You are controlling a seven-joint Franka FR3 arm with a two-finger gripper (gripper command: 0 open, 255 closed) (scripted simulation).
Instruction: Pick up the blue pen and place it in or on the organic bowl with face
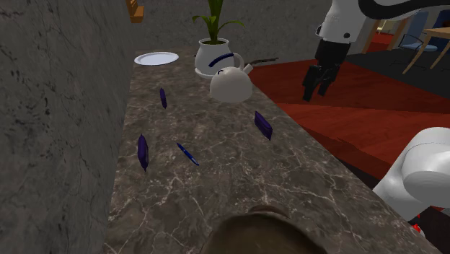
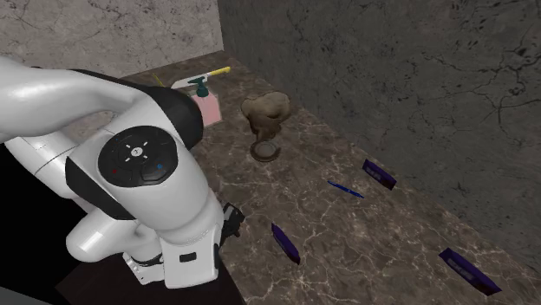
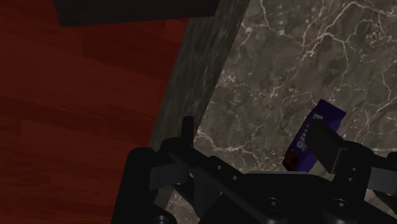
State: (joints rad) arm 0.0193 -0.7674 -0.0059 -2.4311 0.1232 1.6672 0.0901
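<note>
Pincer (image 1: 318,88) first: in the shoulder view it hangs over the red floor (image 1: 360,115), off the edge of the table (image 1: 216,195). Its two fingers are spread and hold nothing. The blue pen (image 1: 187,154) lies flat on the table at about 8 o'clock from it, well apart. The brown lumpy bowl (image 1: 259,229), which I think is the one meant, sits at 5 o'clock from the pen. I count one pen, three purple packets (image 1: 143,151), one white plate (image 1: 156,58), one plant pot (image 1: 214,54) and one white kettle (image 1: 231,86). In the second exterior view there is again one pen, three packets and one brown bowl (image 2: 264,111), at 10 o'clock from the pen. In the wrist view one purple packet lies just beside a finger (image 3: 326,143), not between the two. To do this step well, the pincer should go over the table, pass the packets, turn to cross the thin pen, and come down on its middle.
</note>
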